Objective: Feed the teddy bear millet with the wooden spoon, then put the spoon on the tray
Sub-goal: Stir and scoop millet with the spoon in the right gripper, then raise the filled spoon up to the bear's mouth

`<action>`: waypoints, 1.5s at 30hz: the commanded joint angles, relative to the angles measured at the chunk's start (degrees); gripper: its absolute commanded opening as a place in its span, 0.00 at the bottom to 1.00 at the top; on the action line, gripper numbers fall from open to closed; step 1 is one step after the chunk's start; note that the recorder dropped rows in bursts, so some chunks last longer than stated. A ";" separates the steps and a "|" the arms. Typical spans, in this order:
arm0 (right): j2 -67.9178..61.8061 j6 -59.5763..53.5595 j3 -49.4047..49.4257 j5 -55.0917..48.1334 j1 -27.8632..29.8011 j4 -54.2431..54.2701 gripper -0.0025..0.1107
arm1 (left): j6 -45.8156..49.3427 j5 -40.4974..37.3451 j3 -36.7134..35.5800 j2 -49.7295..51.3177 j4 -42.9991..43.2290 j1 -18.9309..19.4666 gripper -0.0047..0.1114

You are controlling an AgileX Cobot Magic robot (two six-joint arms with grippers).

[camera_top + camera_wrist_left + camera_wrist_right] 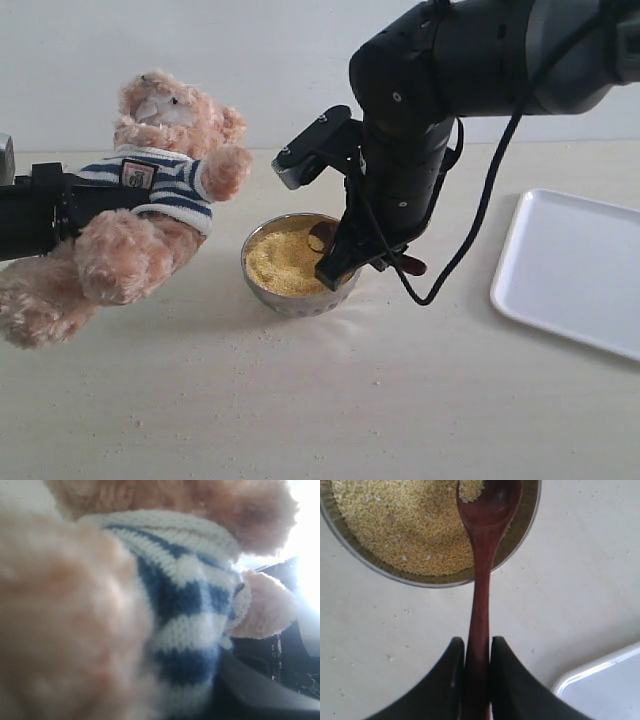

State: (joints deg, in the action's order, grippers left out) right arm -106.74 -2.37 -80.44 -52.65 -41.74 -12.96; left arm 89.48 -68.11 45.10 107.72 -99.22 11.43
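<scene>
The teddy bear [150,190] hangs tilted above the table at the left, its striped shirt [190,605] filling the left wrist view. My left gripper [75,200] is shut on the bear's body from the left. A metal bowl [296,265] heaped with millet [405,525] stands in the middle. My right gripper [477,645] is shut on the thin handle of the wooden spoon [482,580]. The spoon's oval bowl [322,236] is over the millet, with a little clump of grains in it. The white tray [575,268] lies at the right.
Loose millet specks [150,415] dot the pale table around the bowl and toward the front. The right arm [430,110] hangs over the bowl's right side, with a black cable [470,230] looping down toward the tray's near corner [600,690].
</scene>
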 commanded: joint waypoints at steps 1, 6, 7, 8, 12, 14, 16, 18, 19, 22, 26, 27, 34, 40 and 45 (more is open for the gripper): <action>1.09 0.18 -0.22 -2.83 -0.50 -0.58 0.02 | 0.52 -1.86 0.28 -0.04 -0.73 0.00 0.08; 1.63 0.59 -0.22 -1.42 -0.50 -0.58 0.02 | 0.49 -1.86 0.28 -0.04 -0.73 0.00 0.08; 1.75 0.59 -0.22 -1.54 -0.53 -0.08 0.02 | 0.49 -1.86 0.28 -0.04 -0.73 0.00 0.08; 1.75 0.59 -0.22 -1.63 -0.53 0.22 0.02 | 0.49 -1.86 0.28 -0.04 -0.73 0.00 0.08; 1.85 0.59 -0.22 -1.38 -0.53 1.37 0.02 | 0.49 -1.86 0.28 -0.04 -0.73 0.00 0.08; 1.99 0.59 -0.22 -1.51 -0.53 1.46 0.02 | 0.49 -1.86 0.28 -0.04 -0.73 0.00 0.08; 2.29 0.46 -0.22 -1.51 -0.53 1.46 0.02 | 0.49 -1.86 0.28 -0.04 -0.73 0.00 0.08; 3.05 0.33 -0.22 -1.75 -0.53 1.46 0.02 | 0.49 -1.86 0.28 -0.04 -0.73 0.00 0.08; 3.68 -0.35 -0.22 -2.22 -0.53 1.65 0.02 | 0.49 -1.86 0.28 -0.04 -0.73 0.00 0.08; 5.52 -3.11 -0.22 -4.82 -0.53 2.19 0.02 | 0.49 -1.86 0.28 -0.04 -0.73 0.00 0.08; 6.83 -5.21 -0.22 -7.69 -0.43 1.84 0.02 | 0.49 -1.86 0.28 -0.04 -0.73 0.00 0.08; 7.13 -5.53 -0.45 -7.91 -0.43 1.84 0.02 | 0.49 -1.86 0.28 -0.04 -0.73 0.00 0.08; 7.28 -7.04 -7.68 -10.20 -0.43 2.81 0.02 | 0.49 -1.86 0.28 -0.04 -0.73 0.00 0.08; 7.28 -8.25 -16.76 -14.99 -0.43 4.93 0.02 | 0.49 -1.86 0.28 -0.04 -0.73 0.00 0.08; 7.28 -8.25 -22.56 -17.32 -0.43 5.54 0.02 | 0.49 -1.86 0.28 -0.04 -0.73 0.00 0.08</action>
State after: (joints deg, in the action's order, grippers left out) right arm -100.11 -10.13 -100.11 -68.55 -42.22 -8.08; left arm 89.56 -68.11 45.10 107.72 -99.22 11.43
